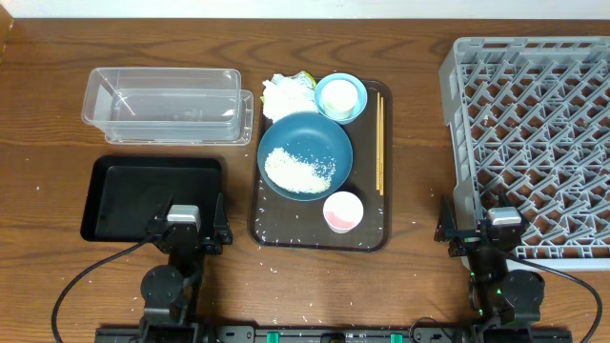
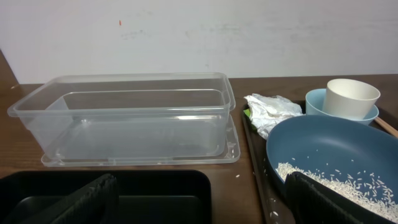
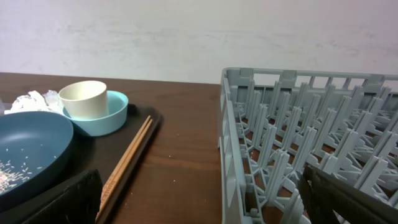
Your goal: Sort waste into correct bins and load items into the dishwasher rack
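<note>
A heap of rice [image 1: 297,170] lies in the large dark-blue bowl [image 1: 329,133] on the brown tray. Behind it sit the crumpled paper wad [image 1: 286,93] and a light-blue bowl [image 1: 355,107] holding the white cup [image 1: 338,95]. The pink cup [image 1: 343,211] stands at the tray's front, and the chopsticks [image 1: 379,143] lie along its right side. At far left are the clear tub [image 1: 162,114] and the black tray [image 1: 143,191]. The grey rack [image 1: 534,114] fills the right. My left gripper [image 1: 186,232] [image 2: 199,205] hovers open at the black tray's front edge. My right gripper [image 1: 481,233] [image 3: 202,202] is open at the rack's front left corner.
The brown serving tray [image 1: 286,224] lies mid-table between the bins and the rack. Stray rice grains dot the tray and the wood near the front edge. A strip of bare wood [image 3: 180,155] separates the tray from the rack.
</note>
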